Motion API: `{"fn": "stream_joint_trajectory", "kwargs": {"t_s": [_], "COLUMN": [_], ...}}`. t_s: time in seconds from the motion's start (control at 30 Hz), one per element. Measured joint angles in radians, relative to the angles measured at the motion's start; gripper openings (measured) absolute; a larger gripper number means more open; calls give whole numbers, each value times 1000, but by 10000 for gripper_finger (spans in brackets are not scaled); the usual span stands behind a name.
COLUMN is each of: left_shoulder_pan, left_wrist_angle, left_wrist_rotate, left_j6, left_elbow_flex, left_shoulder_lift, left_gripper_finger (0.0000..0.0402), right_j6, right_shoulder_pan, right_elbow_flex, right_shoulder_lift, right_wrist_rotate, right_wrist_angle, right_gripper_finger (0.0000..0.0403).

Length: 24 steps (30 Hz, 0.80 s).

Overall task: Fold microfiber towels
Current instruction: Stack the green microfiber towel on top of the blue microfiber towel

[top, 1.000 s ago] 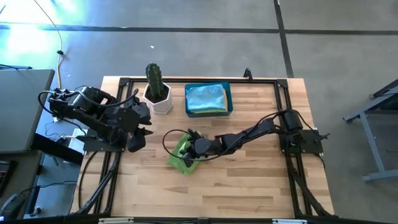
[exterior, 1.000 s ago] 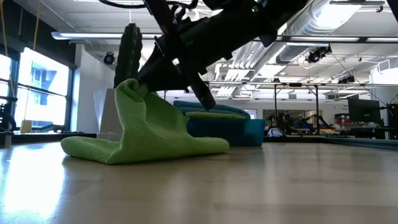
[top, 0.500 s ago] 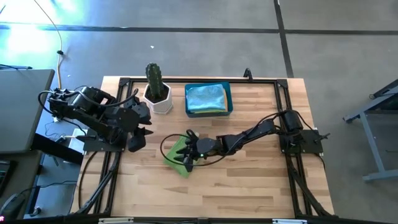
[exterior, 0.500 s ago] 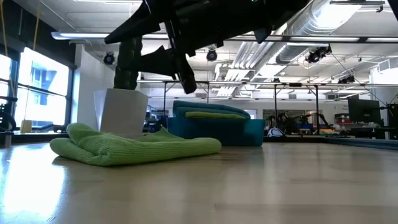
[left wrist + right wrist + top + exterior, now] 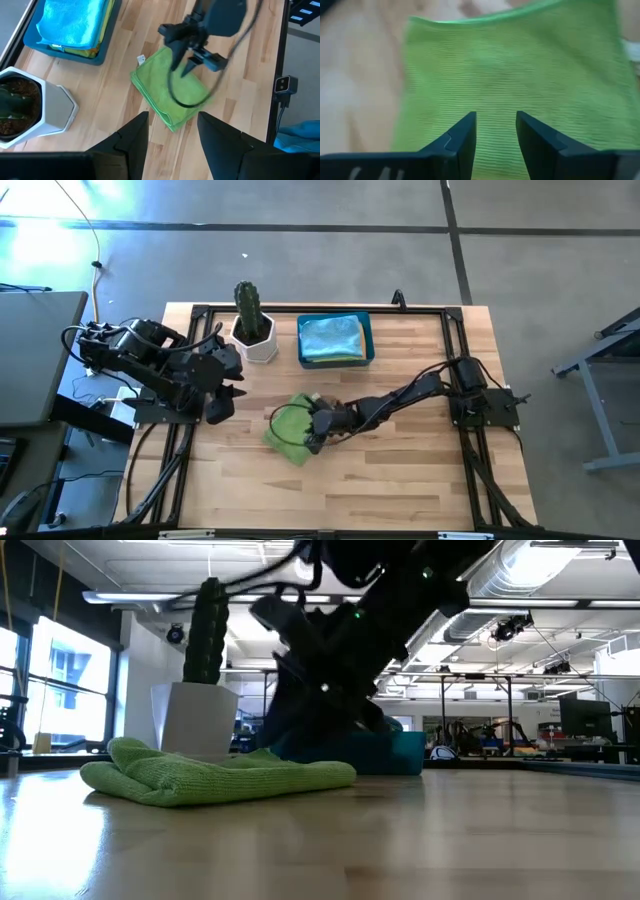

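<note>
A lime green towel (image 5: 285, 430) lies folded and flat on the wooden table, left of centre. It also shows in the low view (image 5: 215, 778), the left wrist view (image 5: 175, 97) and the right wrist view (image 5: 510, 65). My right gripper (image 5: 314, 434) is open and points down over the towel's right part, its fingers (image 5: 178, 59) spread above the cloth. My left gripper (image 5: 225, 395) is open and empty at the table's left side, away from the towel. A light blue towel (image 5: 333, 337) lies on top in the blue bin, with a yellow one (image 5: 75, 50) under it. My right gripper stands open over the lime green towel's top face (image 5: 495, 95), coming from above. I cannot tell whether its fingertips touch the cloth.
A blue bin (image 5: 368, 340) stands at the far edge, centre. A cactus in a white pot (image 5: 252, 325) stands to its left, close behind the towel. A black frame (image 5: 450, 330) runs round the table. Bare wood lies near and right of the towel.
My right gripper held one part of the lime green towel raised in a peak, then opened and let go. The raised part fell over onto the rest, and the towel now lies flat. The gripper has since gone down and a little toward the table's right edge.
</note>
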Motion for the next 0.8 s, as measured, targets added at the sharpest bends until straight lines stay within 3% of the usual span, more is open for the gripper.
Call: {"fn": "stream_joint_trajectory", "kwargs": {"t_s": [0.1,0.37,0.8], "left_shoulder_pan": [0,0,0], "left_wrist_angle": [0,0,0], "left_wrist_rotate": [0,0,0], "left_j6": [22,43,40], "left_elbow_flex": [0,0,0], "left_shoulder_lift": [0,0,0], "left_gripper_finger": [158,158,158], "right_j6": [-8,-226,-84], "right_shoulder_pan": [-8,9,21], "right_elbow_flex": [0,0,4], "right_shoulder_lift": [0,0,-34], "right_wrist_rotate": [10,78,85], "right_wrist_angle": [-62,-186,-644], "right_gripper_finger": [125,113,112]}}
